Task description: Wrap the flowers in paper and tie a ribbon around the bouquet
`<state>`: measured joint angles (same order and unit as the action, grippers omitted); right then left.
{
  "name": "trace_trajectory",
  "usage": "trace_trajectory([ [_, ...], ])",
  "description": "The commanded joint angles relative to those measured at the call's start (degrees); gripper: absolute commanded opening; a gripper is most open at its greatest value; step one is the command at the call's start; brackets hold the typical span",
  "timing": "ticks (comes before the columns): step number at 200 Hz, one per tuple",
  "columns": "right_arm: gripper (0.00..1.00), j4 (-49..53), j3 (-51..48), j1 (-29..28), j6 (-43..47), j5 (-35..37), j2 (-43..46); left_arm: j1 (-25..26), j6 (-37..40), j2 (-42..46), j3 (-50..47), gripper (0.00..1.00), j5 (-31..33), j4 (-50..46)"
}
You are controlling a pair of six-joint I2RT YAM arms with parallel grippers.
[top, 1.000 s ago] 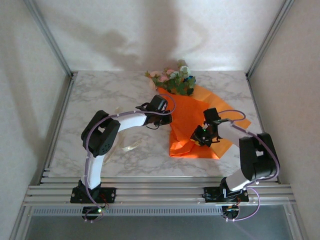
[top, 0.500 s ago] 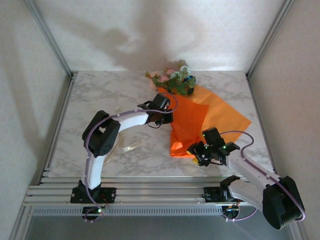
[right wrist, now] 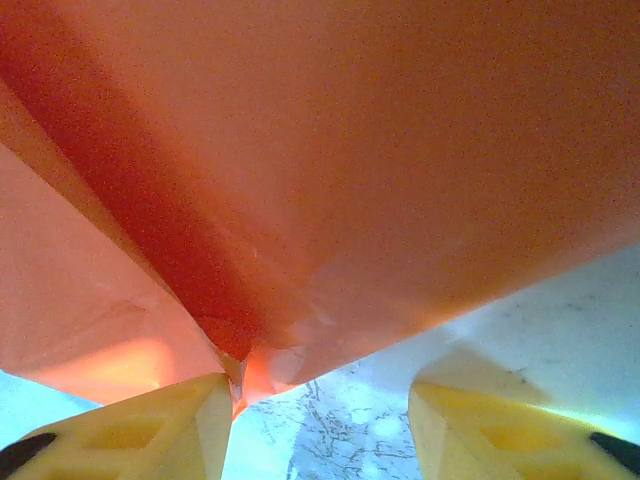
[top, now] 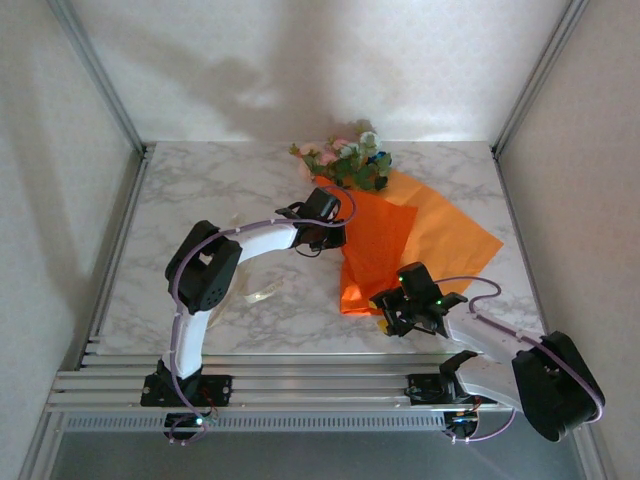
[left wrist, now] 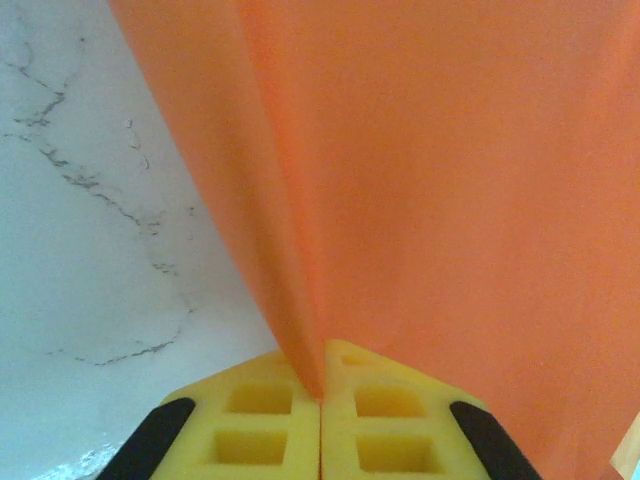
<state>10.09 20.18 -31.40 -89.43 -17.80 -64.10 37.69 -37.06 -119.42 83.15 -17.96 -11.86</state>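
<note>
as left tool [left wrist: 322, 392] pinches paper [left wrist: 450, 200], flowers [top: 350, 160] nearby

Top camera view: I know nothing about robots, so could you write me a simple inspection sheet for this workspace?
Surface: white marble-pattern table, looks clean.
Job's things: orange paper partly folded, flowers poking out at its far end; ribbon lying loose on the table's left half.
Clutter: nothing seen.
Grippers: left gripper shut on a fold of the paper; right gripper open at the paper's near corner.
Cables: purple cables, loosely looped.
Surroundings: pale walls, metal frame.
</note>
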Motion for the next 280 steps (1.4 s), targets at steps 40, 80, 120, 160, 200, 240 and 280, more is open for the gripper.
trace_trajectory([
  [40,0.41,-4.2,1.2,-0.1,-0.5,6.5,-3.3,0.4,1.2,-0.9,1.6,0.06,1.3,-1.3],
  [80,0.4,-2.2,3.9,0.4,0.9,6.8,-3.9,0.4,1.6,-0.9,2.1,0.06,1.4,-1.6],
  [120,0.47,3.9,8.5,0.4,1.2,7.2,-2.1,0.3,1.9,-0.9,2.1,0.06,1.5,-2.0],
  [160,0.49,2.7,7.4,0.7,1.4,5.9,-6.5,0.3,1.9,-1.3,2.9,0.05,1.5,-2.1],
  [200,0.48,9.7,9.6,1.2,2.4,6.6,-5.2,0.3,1.9,-1.4,3.0,0.05,1.5,-2.5],
  [240,0.18,9.7,9.0,1.8,3.6,8.0,-7.4,0.4,1.6,-0.8,2.7,0.07,1.6,-2.3],
  [280,0.0,7.9,11.6,1.9,4.4,9.1,-9.8,0.6,1.3,2.0,1.5,0.29,2.3,-3.2],
])
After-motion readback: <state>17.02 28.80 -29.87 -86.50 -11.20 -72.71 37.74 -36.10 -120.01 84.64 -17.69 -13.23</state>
